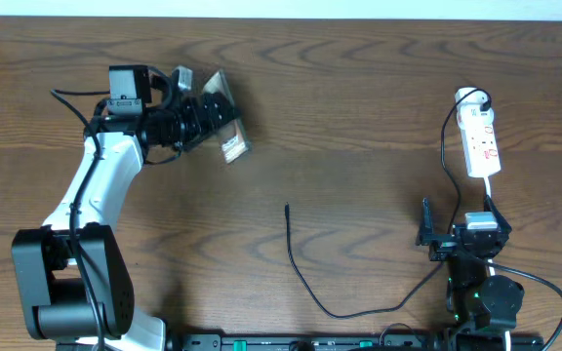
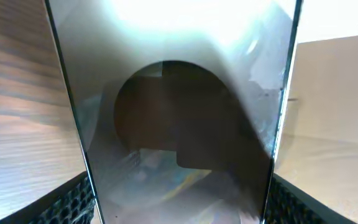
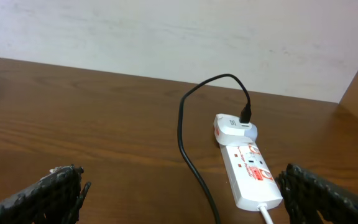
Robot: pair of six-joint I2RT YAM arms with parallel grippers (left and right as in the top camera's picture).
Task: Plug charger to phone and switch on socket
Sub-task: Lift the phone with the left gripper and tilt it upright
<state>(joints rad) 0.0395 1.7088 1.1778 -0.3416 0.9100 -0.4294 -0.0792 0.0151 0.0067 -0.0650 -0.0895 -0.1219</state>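
Overhead: L gripper point(image 1: 208, 109) clamped on phone point(image 1: 230, 136), which is held tilted above desk point(image 1: 359, 88) far side, just left of middle. Charger point(image 1: 289, 229) tip lies loose mid-desk. Socket point(image 1: 481, 141) by right edge. R gripper point(image 1: 459, 219) front-right, jaws wide, empty.
L wrist: phone fills gap betw. L fingers point(image 2: 67, 199), both touching its edges.
R wrist: R fingers point(image 3: 48, 196) spread wide, nothing betw. them. Socket ahead, black cable in white adapter point(image 3: 232, 126).

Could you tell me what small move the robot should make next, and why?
Probably send the open right gripper toward the loose end of the charger to pick it up. The left gripper is clamped on the phone, while that end lies free on the table, apart from the phone.
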